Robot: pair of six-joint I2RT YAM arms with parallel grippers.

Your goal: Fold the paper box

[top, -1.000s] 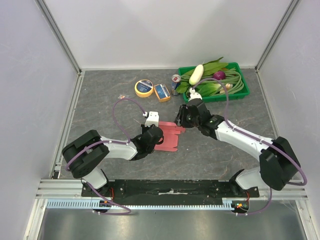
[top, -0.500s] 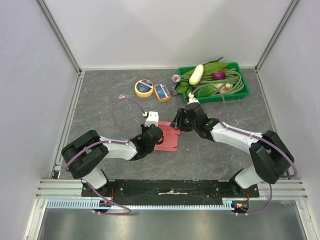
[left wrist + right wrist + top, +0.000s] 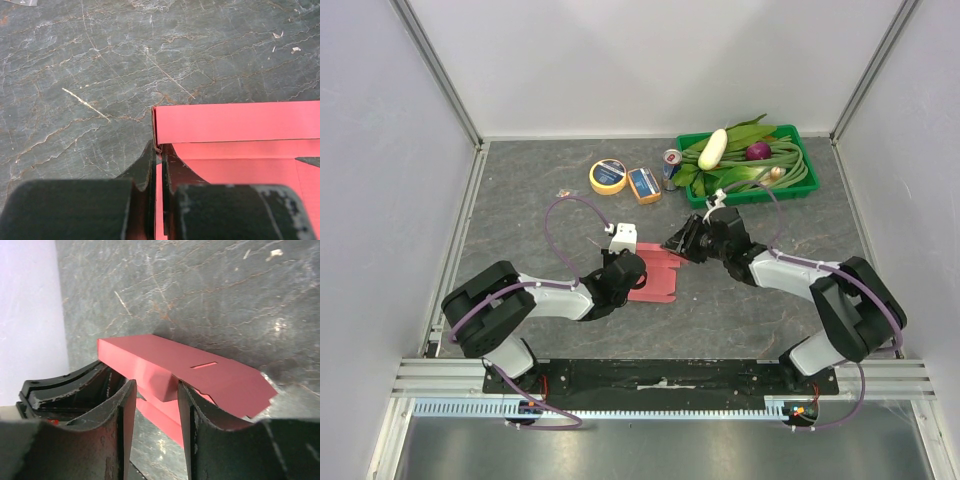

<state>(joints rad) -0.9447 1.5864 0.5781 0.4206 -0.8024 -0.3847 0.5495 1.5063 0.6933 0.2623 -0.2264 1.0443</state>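
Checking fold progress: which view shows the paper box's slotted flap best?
Right wrist: the paper box flap stands inside the right gripper, slot visible. Left wrist shows only a folded edge strip; top external shows the box small and partly covered.

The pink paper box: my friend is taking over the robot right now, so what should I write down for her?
Left hand: shut, pinching a corner of the paper box where a side wall stands up.
Right hand: fingers on either side of a raised flap on the box's other side. They do not squeeze it yet.
Box: on the dark table, between the two hands.
Done: one long edge is folded up and another panel is lifted.
Left: the middle lies flat and open, so the other walls and tabs need folding and tucking.
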